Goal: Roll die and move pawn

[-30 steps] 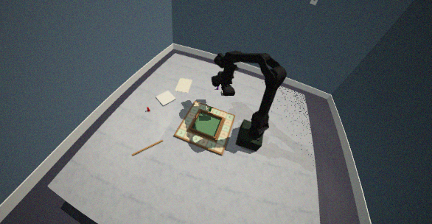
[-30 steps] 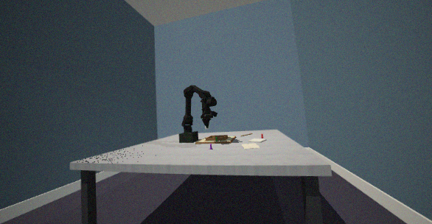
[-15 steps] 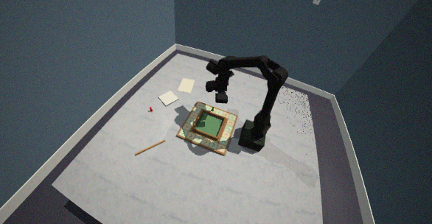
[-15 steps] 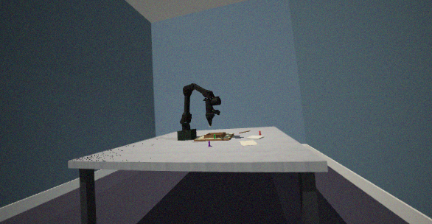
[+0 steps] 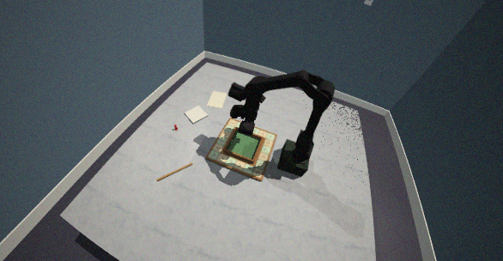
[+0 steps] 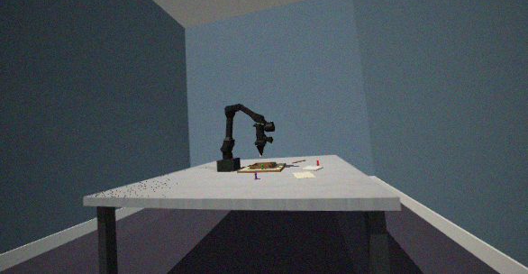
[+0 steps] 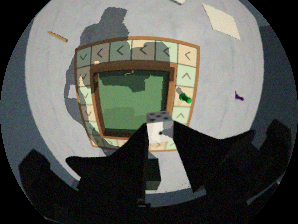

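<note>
My gripper (image 5: 245, 130) (image 6: 260, 155) (image 7: 158, 125) is shut on the white die (image 7: 154, 131), holding it between the fingertips above the board. One die face toward the wrist camera shows one pip; a shaded face shows several. The board (image 6: 252, 171) (image 7: 186, 76) has a ring of arrowed squares around the wooden-walled tray (image 5: 259, 150) (image 7: 171, 87) with a green floor. In the wrist view, the die overlaps the tray's near right corner. A green pawn (image 6: 262, 167) (image 7: 185, 97) is on a square along the ring's right side in the wrist view. In the top view the arm hides the pawn.
A purple piece (image 6: 256, 176) (image 7: 239, 96) and a small red piece (image 5: 175, 127) (image 6: 317, 162) are off the board. A thin wooden stick (image 5: 174, 172) (image 7: 57, 36) lies on the table. Two pale flat pieces (image 5: 196, 114) (image 5: 217, 100) (image 6: 304, 175) lie near the board.
</note>
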`<act>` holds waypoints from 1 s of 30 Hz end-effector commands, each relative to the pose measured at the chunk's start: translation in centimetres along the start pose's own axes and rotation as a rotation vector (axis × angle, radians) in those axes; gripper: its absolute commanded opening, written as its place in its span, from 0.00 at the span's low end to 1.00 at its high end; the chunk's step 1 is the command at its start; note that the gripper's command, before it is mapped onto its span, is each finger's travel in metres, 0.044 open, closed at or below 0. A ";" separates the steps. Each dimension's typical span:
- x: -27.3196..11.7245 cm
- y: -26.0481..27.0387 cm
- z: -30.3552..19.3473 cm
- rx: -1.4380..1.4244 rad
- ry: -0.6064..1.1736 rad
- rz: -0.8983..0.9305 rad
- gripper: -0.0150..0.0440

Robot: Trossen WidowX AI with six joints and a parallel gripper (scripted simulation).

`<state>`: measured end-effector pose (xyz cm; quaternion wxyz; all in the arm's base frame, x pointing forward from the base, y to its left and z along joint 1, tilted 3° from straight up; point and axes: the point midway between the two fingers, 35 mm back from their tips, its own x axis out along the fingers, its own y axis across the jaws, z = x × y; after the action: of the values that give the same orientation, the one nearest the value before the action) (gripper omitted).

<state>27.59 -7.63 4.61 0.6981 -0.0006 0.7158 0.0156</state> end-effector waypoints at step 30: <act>2.5 4.3 1.2 0.126 -0.631 -0.032 0.25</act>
<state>28.67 -3.34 1.98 0.8524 0.0369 0.5202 -0.0380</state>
